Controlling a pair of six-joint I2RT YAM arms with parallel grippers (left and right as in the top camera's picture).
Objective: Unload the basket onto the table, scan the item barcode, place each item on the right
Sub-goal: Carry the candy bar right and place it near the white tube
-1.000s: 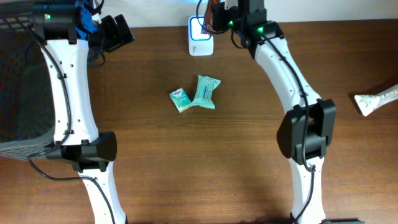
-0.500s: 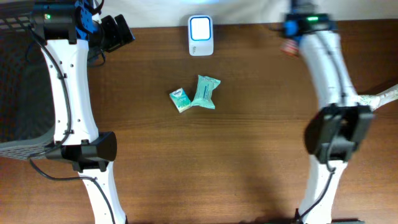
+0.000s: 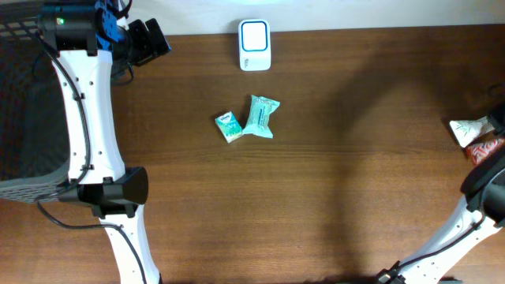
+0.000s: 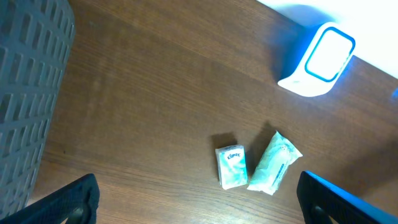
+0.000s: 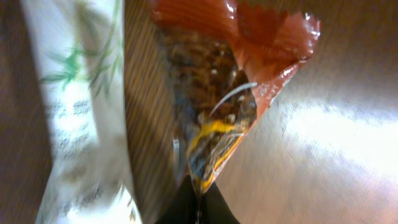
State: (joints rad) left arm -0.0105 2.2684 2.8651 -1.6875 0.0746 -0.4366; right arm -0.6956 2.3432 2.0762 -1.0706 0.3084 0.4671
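The red snack packet [image 5: 211, 93] is at the right edge of the table [image 3: 316, 197], just beside a white packet [image 5: 74, 112]. The right claw [image 5: 196, 208] is closed tight and pinches the packet by its thin bottom tip. The packet is shiny and crinkly. It is see-through red at the top, where the flat sealed end flares out wide. Lower down it looks dark and bumpy, with some yellow and white marks on it. I cannot tell if it rests on the table or hangs just above it.

The white packet is long and soft-looking, with green leaves printed on it. It lies flat on the wood.

The left claw [image 3: 150, 41] is at the back left corner of the table. Its two dark fingers are spread as wide as they go, and it holds nothing.

The table is brown wood with fine lines running across it. At the middle of the back edge stands the scanner [image 3: 255, 45], a white box with round corners and a blue ring on its face. Near the middle of the table lie two blue-green packets that touch each other. The small packet [image 3: 228, 126] is boxy, and the bigger packet [image 3: 261, 117] is puffy with crimped ends. A dark basket [image 3: 24, 118] with net-like walls sits at the left edge.
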